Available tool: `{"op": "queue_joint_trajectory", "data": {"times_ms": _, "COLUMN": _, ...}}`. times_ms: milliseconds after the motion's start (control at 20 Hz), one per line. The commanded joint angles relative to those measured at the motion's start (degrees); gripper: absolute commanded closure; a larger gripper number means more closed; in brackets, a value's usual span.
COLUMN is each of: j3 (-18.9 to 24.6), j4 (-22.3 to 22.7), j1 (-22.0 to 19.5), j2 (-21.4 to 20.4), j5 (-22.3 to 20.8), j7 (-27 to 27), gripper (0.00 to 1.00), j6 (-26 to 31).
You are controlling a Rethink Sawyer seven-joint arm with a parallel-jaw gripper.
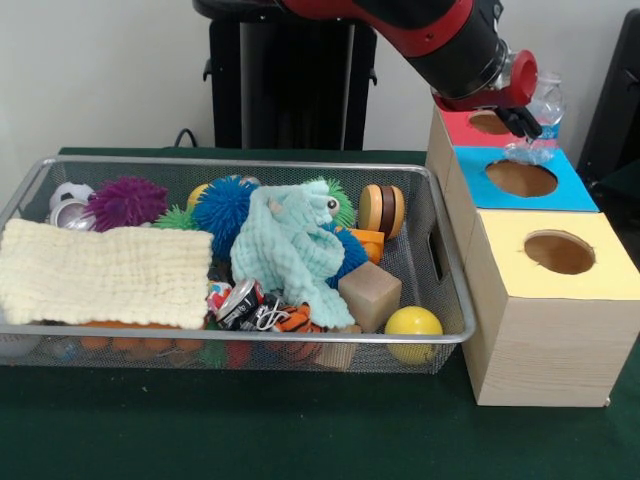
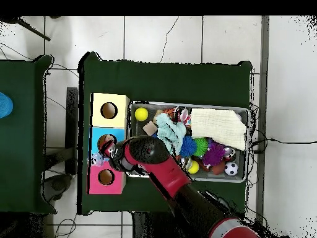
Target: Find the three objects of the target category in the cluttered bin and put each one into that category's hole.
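Note:
My gripper (image 1: pixel 522 122) hangs over the pale wooden box at the right and is shut on a see-through plastic bottle (image 1: pixel 543 105). The bottle's crinkly lower end (image 1: pixel 529 152) hangs just above the far rim of the blue-topped hole (image 1: pixel 521 178). In the overhead view the gripper (image 2: pixel 110 149) covers part of the blue panel (image 2: pixel 98 137), and the bottle does not show clearly there. The wire mesh bin (image 1: pixel 250 161) lies to the left of the box, but to its right in the overhead view (image 2: pixel 186 105). No other clear bottle shows in the bin.
The red-topped hole (image 1: pixel 488 122) lies behind the blue one and the yellow-topped hole (image 1: pixel 559 252) in front. The bin holds a cream cloth (image 1: pixel 100 272), a mint cloth, spiky balls (image 1: pixel 222 205), a crushed can (image 1: pixel 240 300), a wooden block (image 1: pixel 369 295) and a yellow ball (image 1: pixel 413 327).

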Motion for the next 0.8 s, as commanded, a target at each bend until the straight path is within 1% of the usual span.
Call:
{"op": "queue_joint_trajectory", "data": {"times_ms": 50, "j3": 1.9, "j4": -4.8, "j1": -1.5, "j2": 3.4, "j5": -2.5, "j7": 3.3, "gripper": 1.00, "j6": -4.2}}
{"op": "queue_joint_trajectory", "data": {"times_ms": 350, "j3": 3.5, "j4": -4.4, "j1": -2.6, "j2": 3.7, "j5": -3.7, "j7": 2.2, "gripper": 1.00, "j6": -6.8}}
{"op": "queue_joint_trajectory", "data": {"times_ms": 450, "j3": 3.7, "j4": -4.3, "j1": -2.7, "j2": 3.5, "j5": -4.3, "j7": 2.3, "gripper": 1.00, "j6": -7.3}}
{"op": "queue_joint_trajectory", "data": {"times_ms": 650, "j3": 4.9, "j4": -3.8, "j1": -3.6, "j2": 3.7, "j5": -5.5, "j7": 2.3, "gripper": 1.00, "j6": -10.0}}
{"op": "queue_joint_trajectory", "data": {"times_ms": 800, "j3": 5.1, "j4": -3.8, "j1": -3.8, "j2": 3.7, "j5": -6.7, "j7": 2.9, "gripper": 1.00, "j6": -10.8}}
